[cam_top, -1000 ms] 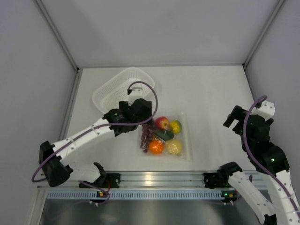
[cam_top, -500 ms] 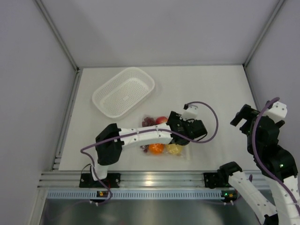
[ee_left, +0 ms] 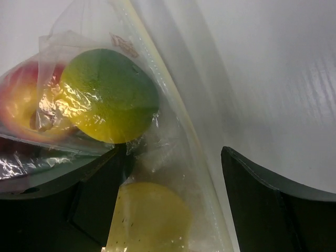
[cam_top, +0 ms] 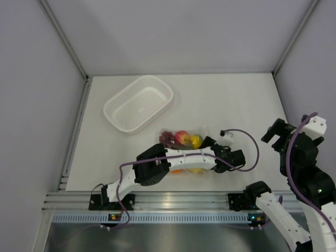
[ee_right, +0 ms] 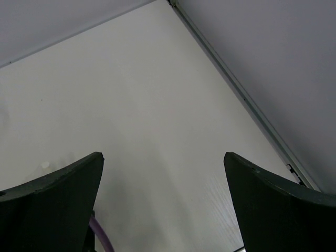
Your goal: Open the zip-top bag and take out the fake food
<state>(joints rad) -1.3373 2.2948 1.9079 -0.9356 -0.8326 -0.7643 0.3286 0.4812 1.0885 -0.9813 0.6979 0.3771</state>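
The clear zip-top bag lies flat in front of the basket. The fake food inside includes a red apple, a yellow-green lemon and purple grapes. My left arm stretches across the bag and hides its lower half. The left gripper is at the bag's right edge. In the left wrist view this gripper is open, and the bag's zip edge runs between its fingers beside a lemon and a yellow fruit. My right gripper is open over bare table.
A white perforated basket stands behind the bag at the left. The right arm is raised at the right side, near the wall rail. A metal rail runs along the near edge.
My left arm has swung from the basket across the bag to its right edge, and its jaws have narrowed a little. The right arm has drifted slightly right.
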